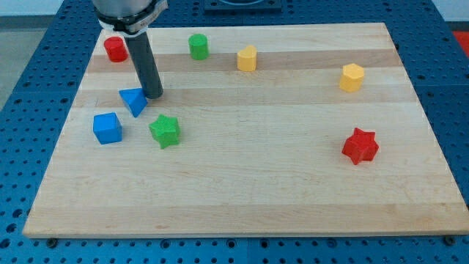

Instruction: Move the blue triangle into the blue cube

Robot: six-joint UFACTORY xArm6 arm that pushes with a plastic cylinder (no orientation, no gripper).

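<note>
The blue triangle [133, 100] lies on the wooden board [256, 183] at the view's left. The blue cube [108, 127] sits a short way below and to the left of it, with a small gap between them. My tip [153, 95] stands just to the right of the blue triangle, at its upper right edge, touching or nearly touching it. The dark rod rises from there toward the view's top.
A green star [165, 131] lies just right of the blue cube and below my tip. A red block [115, 49], a green cylinder [198, 46] and a yellow block [248, 58] line the top. Another yellow block [352, 77] and a red star [360, 146] sit at the right.
</note>
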